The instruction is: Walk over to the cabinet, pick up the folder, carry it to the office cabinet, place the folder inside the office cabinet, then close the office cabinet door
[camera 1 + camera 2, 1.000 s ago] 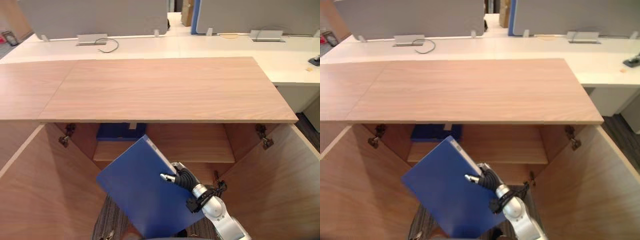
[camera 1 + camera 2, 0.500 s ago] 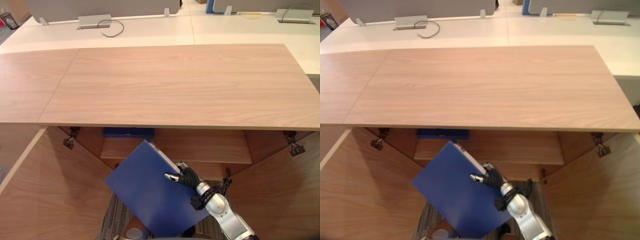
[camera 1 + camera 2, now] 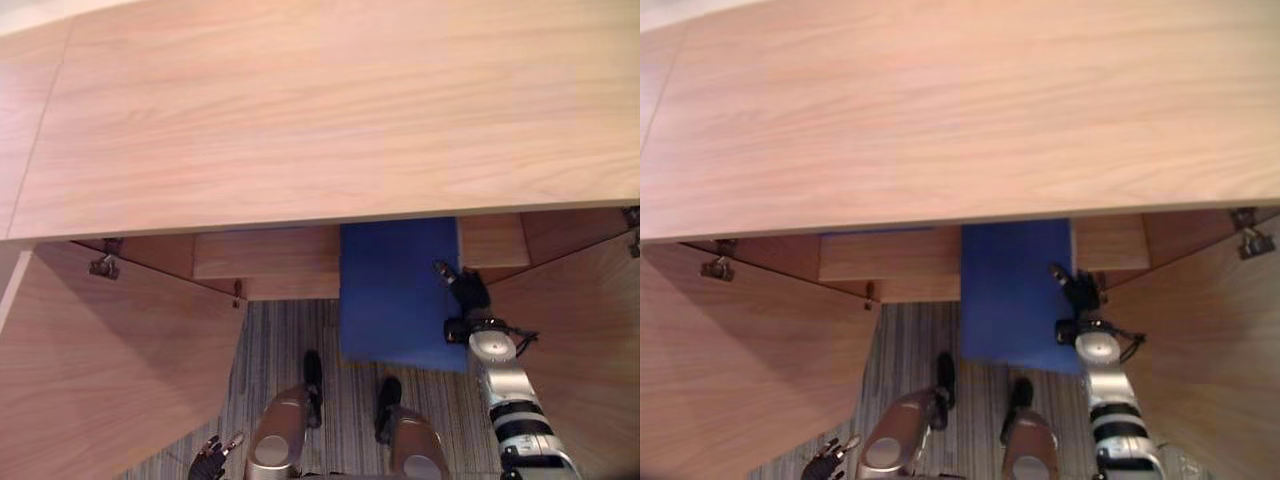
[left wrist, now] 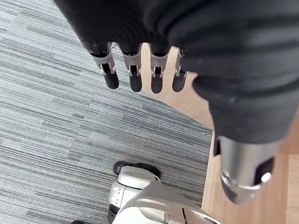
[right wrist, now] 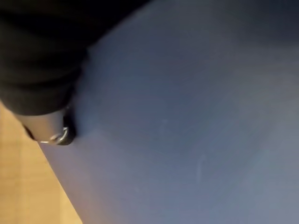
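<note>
Right wrist view puts the thumb (image 5: 52, 133) flat against the blue folder (image 5: 196, 116), under the dark cover. Seen from the head, the right hand (image 3: 466, 293) is clamped on the folder's (image 3: 395, 300) right edge, thumb on top and the other fingers hidden beneath it. The folder's far end runs under the front lip of the office cabinet's wooden top (image 3: 330, 110), beside the inner shelf (image 3: 265, 255). Its near end hangs out over the striped grey carpet (image 3: 285, 335). Whether it rests on anything inside, I cannot tell. Both cabinet doors stand swung open, the left door (image 3: 110, 370) and the right door (image 3: 585, 330), with a metal hinge (image 3: 103, 266) at the left corner. The left hand (image 4: 210, 46) hangs low by the left door, its fingers (image 4: 135, 77) straight and slightly apart over the carpet, holding nothing.
</note>
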